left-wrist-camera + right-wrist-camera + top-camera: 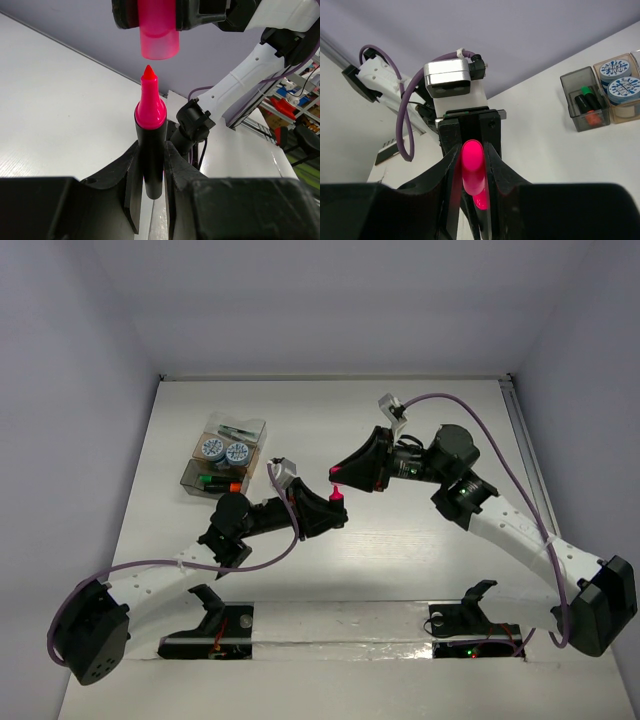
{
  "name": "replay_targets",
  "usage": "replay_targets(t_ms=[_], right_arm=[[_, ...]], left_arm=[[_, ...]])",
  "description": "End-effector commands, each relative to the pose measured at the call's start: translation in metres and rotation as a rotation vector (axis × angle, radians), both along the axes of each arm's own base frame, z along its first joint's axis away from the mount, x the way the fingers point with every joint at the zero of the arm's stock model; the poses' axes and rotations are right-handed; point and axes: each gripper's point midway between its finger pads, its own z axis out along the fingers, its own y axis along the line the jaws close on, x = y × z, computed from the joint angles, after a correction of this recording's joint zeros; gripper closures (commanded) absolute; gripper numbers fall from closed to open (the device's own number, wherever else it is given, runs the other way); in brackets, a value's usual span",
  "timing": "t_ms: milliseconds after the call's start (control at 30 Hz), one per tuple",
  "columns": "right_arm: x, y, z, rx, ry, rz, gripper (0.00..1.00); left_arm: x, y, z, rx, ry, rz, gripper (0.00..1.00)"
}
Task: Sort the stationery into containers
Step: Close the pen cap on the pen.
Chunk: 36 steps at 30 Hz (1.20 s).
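Observation:
My left gripper (333, 510) is shut on a black marker (151, 150) and holds it upright, its bare pink tip (148, 75) pointing up. My right gripper (342, 476) is shut on the tiny pink cap (158, 35), held just above that tip with a small gap. In the right wrist view the cap (472, 167) sits between the fingers with the marker's pink end (481, 201) below it. The clear containers (190, 480) stand at the left. They hold two blue-white discs (211, 448), green- and orange-ended markers (220, 483) and thin pens (235, 428).
The containers also show in the right wrist view (570, 80), far right, with the discs (617, 70) and the markers (587, 100) inside. Two black stands (215, 605) (470, 605) sit at the table's near edge. White walls ring the table.

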Motion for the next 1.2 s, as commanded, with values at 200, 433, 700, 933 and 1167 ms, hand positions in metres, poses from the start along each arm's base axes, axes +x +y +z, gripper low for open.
replay_targets(t_ms=[200,433,700,933,1167], right_arm=[[-0.003,0.005,0.004,0.019,-0.027,0.017,1.0],[-0.001,0.009,0.0,0.011,-0.026,0.018,1.0],[-0.007,0.01,-0.002,0.006,-0.033,0.036,1.0],[-0.017,0.008,-0.01,-0.006,-0.027,0.063,1.0],[-0.02,0.005,-0.01,-0.011,-0.046,0.064,1.0]], left_arm=[[-0.004,0.001,0.023,-0.054,-0.074,-0.015,1.0],[-0.005,0.001,0.024,-0.056,-0.079,-0.015,1.0],[-0.005,0.003,0.026,-0.06,-0.082,-0.004,1.0],[-0.004,0.004,0.026,-0.055,-0.087,0.003,1.0],[-0.004,0.003,0.028,-0.055,-0.092,0.002,1.0]])
